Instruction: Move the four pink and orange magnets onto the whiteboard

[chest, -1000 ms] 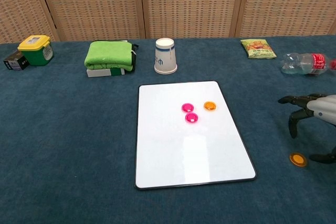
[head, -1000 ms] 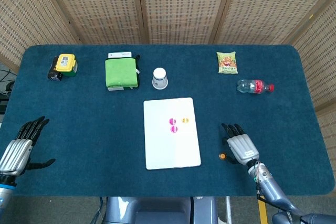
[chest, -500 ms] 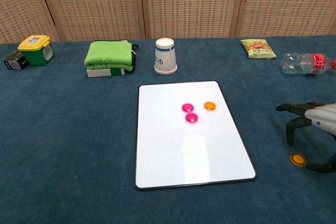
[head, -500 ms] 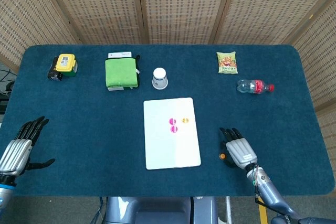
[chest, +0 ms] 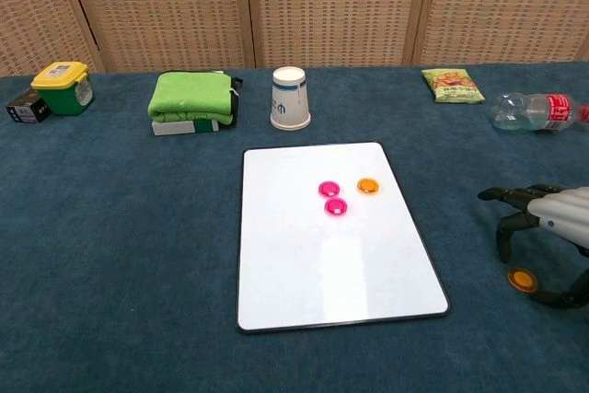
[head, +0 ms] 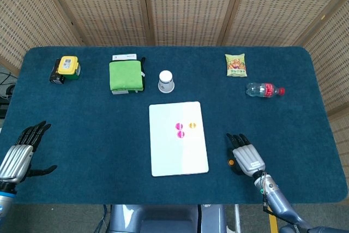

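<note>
Three magnets are already seen on the whiteboard [chest: 331, 236]: two pink magnets [chest: 329, 189] [chest: 336, 206] close together near its middle, and an orange magnet [chest: 368, 185] just to their right. The fourth, a loose orange magnet [chest: 522, 279], lies flat on the counter [chest: 120, 255], off the whiteboard's right edge and near its lower corner.

The right robot hand [chest: 552, 227] is poised just beside that loose magnet. In the chest view its fingers [chest: 504, 227] are seen spread and curled downward like a claw, with the thumb low to the right, so that the magnet sits on the counter between them. Nothing is held; whether any fingertip touches the magnet cannot be told. In the head view the magnet [head: 231, 162] shows just at the left edge of the right robot hand [head: 248, 156], on the side facing the whiteboard [head: 179, 156].

The left robot hand [head: 19, 154] rests spread and empty at the far left of the counter, well apart from the magnet.

The coming move is judged to belong to the right robot hand: a closing pinch on the disc between its thumb and fingers, then a carry leftward to the whiteboard. As a round disc, the magnet offers no long axis to be aligned with.
</note>
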You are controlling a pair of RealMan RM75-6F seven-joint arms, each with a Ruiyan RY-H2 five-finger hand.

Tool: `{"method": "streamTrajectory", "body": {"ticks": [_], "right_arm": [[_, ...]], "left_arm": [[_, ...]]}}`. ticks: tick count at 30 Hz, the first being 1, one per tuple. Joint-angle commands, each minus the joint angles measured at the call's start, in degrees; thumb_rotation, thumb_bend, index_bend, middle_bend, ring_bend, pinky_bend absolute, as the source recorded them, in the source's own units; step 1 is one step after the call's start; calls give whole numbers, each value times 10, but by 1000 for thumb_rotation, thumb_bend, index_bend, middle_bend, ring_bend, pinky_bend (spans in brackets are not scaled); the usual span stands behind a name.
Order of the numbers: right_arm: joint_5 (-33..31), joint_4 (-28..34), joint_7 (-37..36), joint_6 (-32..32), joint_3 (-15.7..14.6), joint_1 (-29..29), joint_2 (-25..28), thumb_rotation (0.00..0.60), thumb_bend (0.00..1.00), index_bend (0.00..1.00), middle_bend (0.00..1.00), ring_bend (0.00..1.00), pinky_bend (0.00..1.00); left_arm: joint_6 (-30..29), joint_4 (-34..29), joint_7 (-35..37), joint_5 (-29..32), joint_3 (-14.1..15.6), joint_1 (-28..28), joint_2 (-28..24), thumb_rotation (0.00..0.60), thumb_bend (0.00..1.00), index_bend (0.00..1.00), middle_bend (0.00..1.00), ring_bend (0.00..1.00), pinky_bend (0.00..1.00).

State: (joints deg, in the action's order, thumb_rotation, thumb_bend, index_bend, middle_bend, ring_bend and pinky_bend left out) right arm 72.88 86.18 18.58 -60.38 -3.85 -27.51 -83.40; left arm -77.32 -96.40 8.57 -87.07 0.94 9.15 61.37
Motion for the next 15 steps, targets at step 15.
{"method": "streamTrajectory", "body": {"ticks": [15], "right_arm": [[7,-22,-14,14,7,12,-8,600,345,510,0,0,0]], "left_arm": [[1,-1,-1,1,0,0,0,600,22,0,0,0,0]]}}
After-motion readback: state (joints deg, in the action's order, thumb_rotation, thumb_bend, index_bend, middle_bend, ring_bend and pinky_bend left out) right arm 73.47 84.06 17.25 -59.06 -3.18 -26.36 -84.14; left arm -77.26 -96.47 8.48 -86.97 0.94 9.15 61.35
